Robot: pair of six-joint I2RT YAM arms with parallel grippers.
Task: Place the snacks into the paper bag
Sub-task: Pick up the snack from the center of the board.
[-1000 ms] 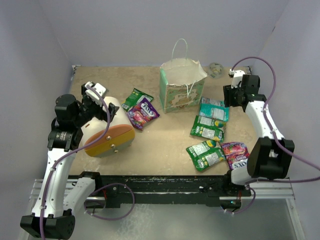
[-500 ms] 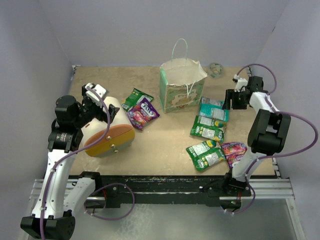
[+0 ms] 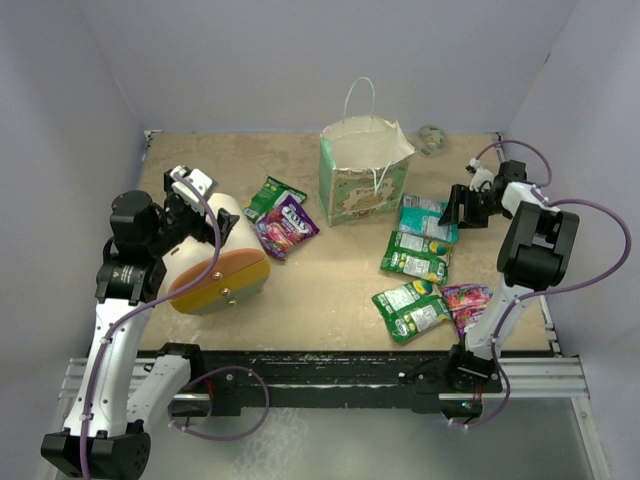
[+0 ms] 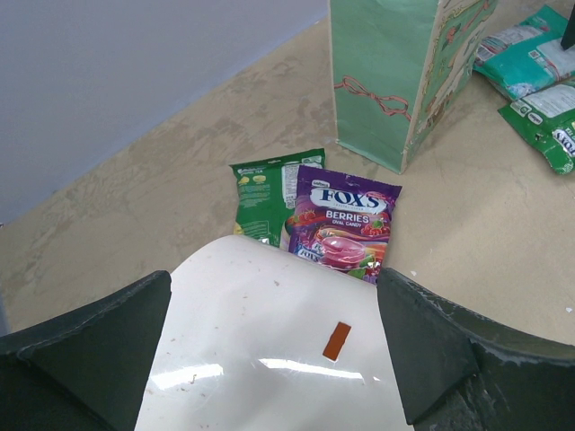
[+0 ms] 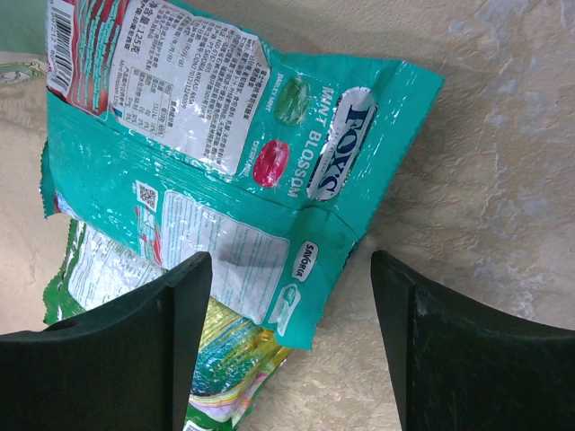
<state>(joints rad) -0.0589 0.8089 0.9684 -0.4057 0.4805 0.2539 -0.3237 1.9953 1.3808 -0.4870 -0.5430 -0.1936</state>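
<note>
The paper bag (image 3: 362,180) stands upright and open-topped at the back middle, and its green side (image 4: 395,81) shows in the left wrist view. My right gripper (image 3: 456,208) (image 5: 289,269) is open just over the edge of a teal snack packet (image 3: 428,222) (image 5: 225,162), with nothing between its fingers. Green packets (image 3: 415,258) (image 3: 412,308) and a purple one (image 3: 470,303) lie nearer the front right. Left of the bag lie a purple FOXS packet (image 3: 286,225) (image 4: 346,220) and a green packet (image 3: 272,193) (image 4: 265,193). My left gripper (image 3: 187,203) (image 4: 274,278) is open wide astride a cream cone-shaped object (image 3: 210,262) (image 4: 269,350).
The cream cone with its orange end takes up the left front of the table. A small greyish round thing (image 3: 432,137) sits at the back right by the wall. Purple walls close in the back and both sides.
The right arm has folded back on itself and brought its gripper down to the teal packet, with the jaws wider apart. The left arm and the packets have not moved.
</note>
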